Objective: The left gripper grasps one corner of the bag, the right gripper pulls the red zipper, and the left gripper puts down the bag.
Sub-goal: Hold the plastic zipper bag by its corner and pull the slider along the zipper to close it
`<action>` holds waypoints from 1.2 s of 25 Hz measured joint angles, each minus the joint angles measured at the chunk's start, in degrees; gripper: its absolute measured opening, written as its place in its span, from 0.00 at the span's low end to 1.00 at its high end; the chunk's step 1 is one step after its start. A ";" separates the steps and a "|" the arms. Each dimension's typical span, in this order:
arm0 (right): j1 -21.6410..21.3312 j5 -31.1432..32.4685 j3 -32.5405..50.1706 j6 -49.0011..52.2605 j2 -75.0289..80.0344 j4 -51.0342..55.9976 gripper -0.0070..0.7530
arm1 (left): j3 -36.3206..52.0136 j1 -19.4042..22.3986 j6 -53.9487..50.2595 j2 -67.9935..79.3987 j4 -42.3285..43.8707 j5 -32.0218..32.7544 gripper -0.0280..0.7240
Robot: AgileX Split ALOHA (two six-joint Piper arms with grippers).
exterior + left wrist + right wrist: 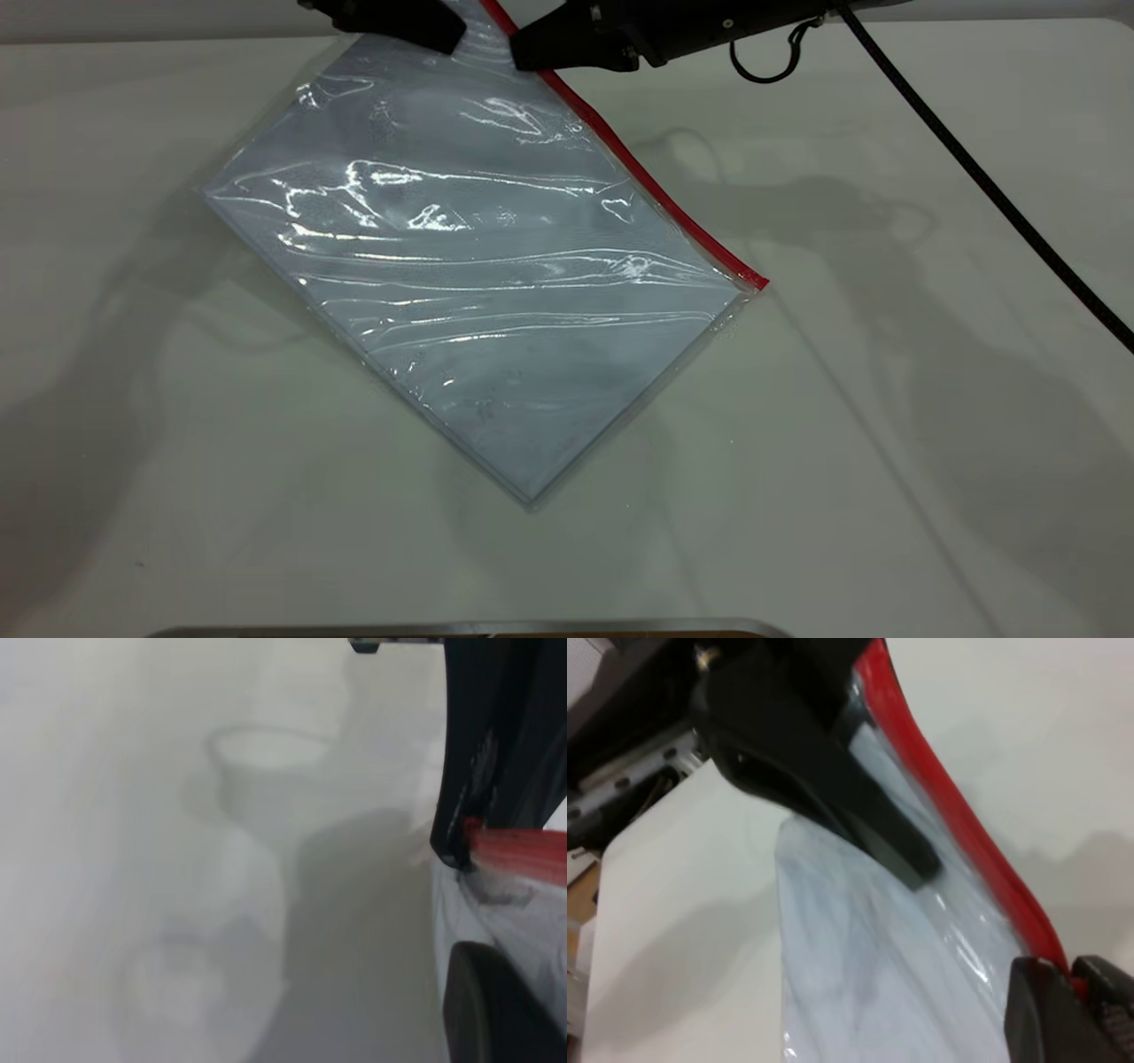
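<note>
Though the bag (469,266) hangs slack and slippery from the grippers, the left gripper (403,19) pinches its far corner while the right gripper (532,51) closes on the red zipper (656,190) — best grasped there, on the stiffer strip.

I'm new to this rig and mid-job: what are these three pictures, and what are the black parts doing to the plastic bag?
The wide picture looks across a white table at two robot arms. A clear bag of paper sheets hangs from them, its far end lifted. The left gripper holds the corner of the bag beside the red zipper. The right gripper is pinched on that zipper. The other two pictures come from cameras on each arm's wrist, close up on the same grips.
</note>
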 joint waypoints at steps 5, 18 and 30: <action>-0.86 -1.06 0.00 0.13 0.00 -4.16 0.06 | 0.18 0.94 2.14 0.00 -3.48 -0.06 0.11; -3.95 -3.65 0.00 14.66 0.13 -35.53 0.06 | 0.25 2.07 8.28 0.00 -12.27 -4.07 0.11; -4.42 -2.15 0.06 27.88 0.18 -51.82 0.10 | 0.25 2.06 8.44 0.00 -13.63 -5.61 0.11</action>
